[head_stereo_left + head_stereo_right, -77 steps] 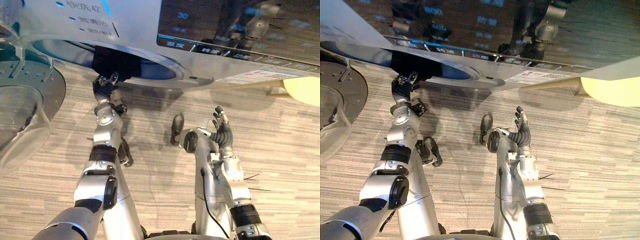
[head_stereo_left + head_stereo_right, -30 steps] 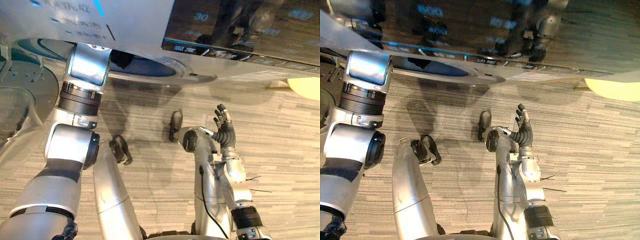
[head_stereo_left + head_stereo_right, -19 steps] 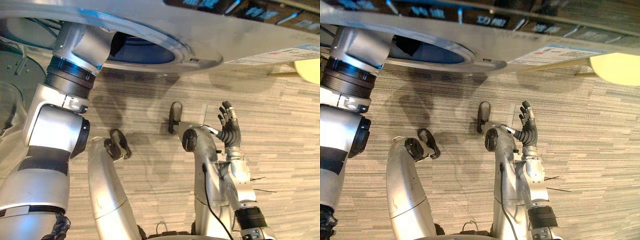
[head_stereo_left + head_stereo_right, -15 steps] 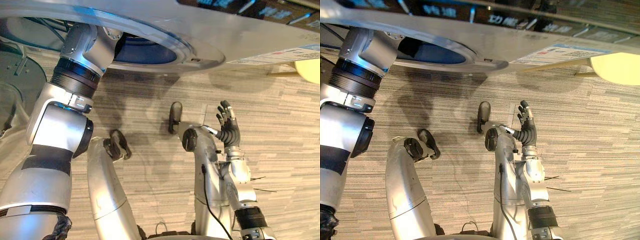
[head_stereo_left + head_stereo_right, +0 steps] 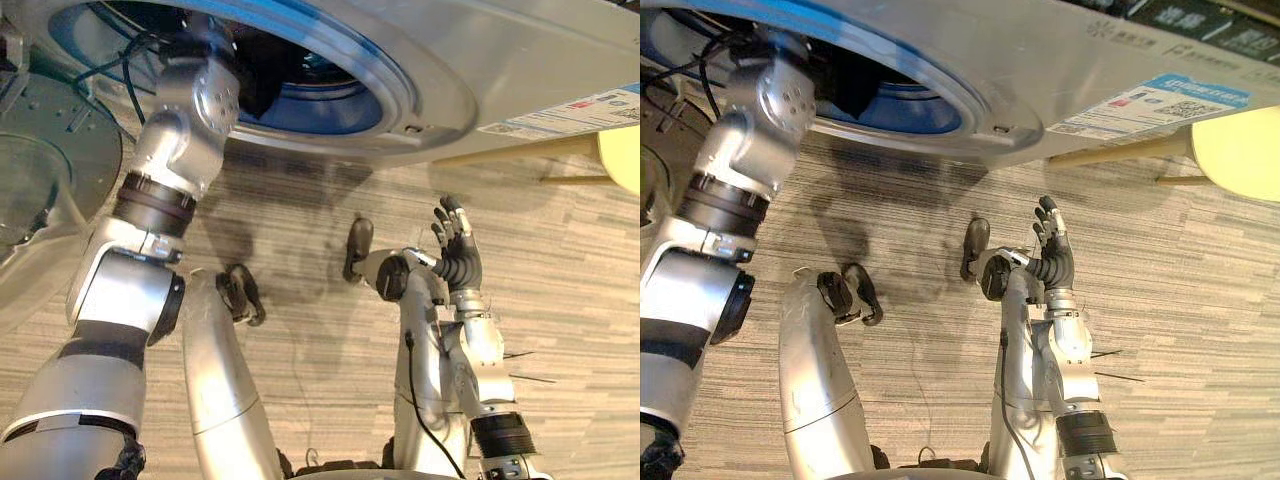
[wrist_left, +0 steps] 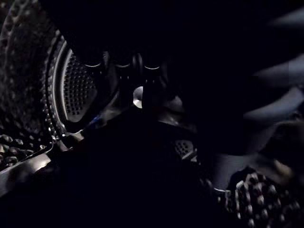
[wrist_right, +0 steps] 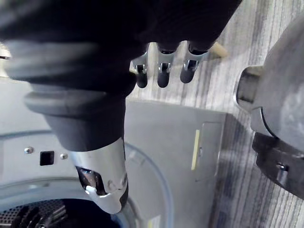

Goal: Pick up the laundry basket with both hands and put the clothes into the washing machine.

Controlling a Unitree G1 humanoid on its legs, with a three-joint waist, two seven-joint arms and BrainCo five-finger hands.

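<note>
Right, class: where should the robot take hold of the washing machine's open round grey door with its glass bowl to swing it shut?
Probably the outer rim of the round grey door, farthest from the blue-ringed drum opening, approached from the robot's left. The clear glass bowl bulges smoothly, offering fingers nothing, while that rim gives leverage.
</note>
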